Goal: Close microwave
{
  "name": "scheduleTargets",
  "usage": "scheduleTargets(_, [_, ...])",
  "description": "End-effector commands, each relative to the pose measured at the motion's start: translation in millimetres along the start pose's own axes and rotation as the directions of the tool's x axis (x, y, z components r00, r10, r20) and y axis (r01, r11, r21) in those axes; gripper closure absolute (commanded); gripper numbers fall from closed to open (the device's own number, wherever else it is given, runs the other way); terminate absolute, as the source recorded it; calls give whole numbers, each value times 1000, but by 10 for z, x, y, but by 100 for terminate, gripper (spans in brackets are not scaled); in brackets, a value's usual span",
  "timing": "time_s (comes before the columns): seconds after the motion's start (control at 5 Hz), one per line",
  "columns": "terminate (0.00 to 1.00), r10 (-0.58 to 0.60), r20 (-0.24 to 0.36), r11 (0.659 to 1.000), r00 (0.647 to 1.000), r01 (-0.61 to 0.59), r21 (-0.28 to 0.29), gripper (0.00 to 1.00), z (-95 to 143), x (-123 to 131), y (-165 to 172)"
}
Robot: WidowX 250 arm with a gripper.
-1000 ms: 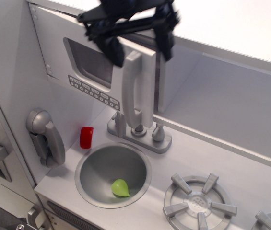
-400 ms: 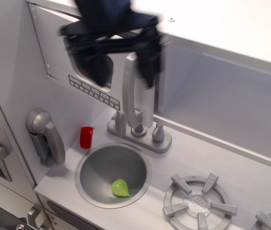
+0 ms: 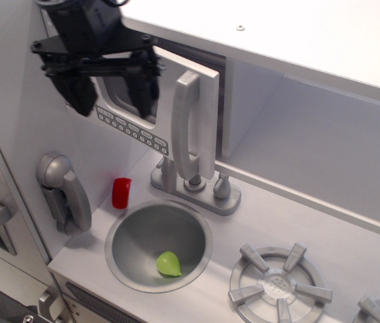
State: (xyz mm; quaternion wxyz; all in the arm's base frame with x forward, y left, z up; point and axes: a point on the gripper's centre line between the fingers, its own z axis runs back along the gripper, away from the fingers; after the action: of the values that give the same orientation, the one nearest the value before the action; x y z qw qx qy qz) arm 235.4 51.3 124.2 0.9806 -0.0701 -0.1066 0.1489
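1. Pincer (image 3: 109, 97) hangs at upper left, black, w/ two dark fingers (image 3: 144, 94) pointing down. Fingers stand apart, nothing between them.
2. Microwave (image 3: 136, 87) sits right behind the pincer; its white door fills the space behind and to the right of the fingers.
3. Door window (image 3: 119, 91) is partly hidden behind the pincer; a wide grey part shows between the fingers.
4. Row of small grey buttons (image 3: 136, 131) runs just below the fingertips, slanting down to the right.
5. Long vertical grey handle (image 3: 190, 124) stands to the right of the pincer, near but apart from the right-hand finger.
6. Door's handle edge stands a bit out from the cabinet; a dark gap (image 3: 220, 108) shows right of the handle, so door not fully shut.
7. Can't tell if fingertips touch the door face or hover just in front.
8. Below the pincer, on the surface (image 3: 290, 222): round grey sink (image 3: 158, 242) w/ a small green item (image 3: 169, 264) inside.
9. Grey tap (image 3: 196, 185) stands at the sink's back rim, under the handle.
10. Red item (image 3: 122, 193) stands upright beside the sink, below the pincer, near the wall.
11. Grey phone-like handle (image 3: 65, 192) is on the tall panel, below and a bit left of the pincer.
12. Grey burner (image 3: 279, 282) lies far lower right.
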Motion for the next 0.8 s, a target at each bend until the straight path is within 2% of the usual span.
scheduleTargets(0.0, [0,91,100,994,991,-96,48,0,156,321,221])
scheduleTargets(0.4, [0,89,173,994,981,-97,41,0,20,505,114])
scheduleTargets(0.6, [0,77,223,997,972,-79,1,0,7,585,80])
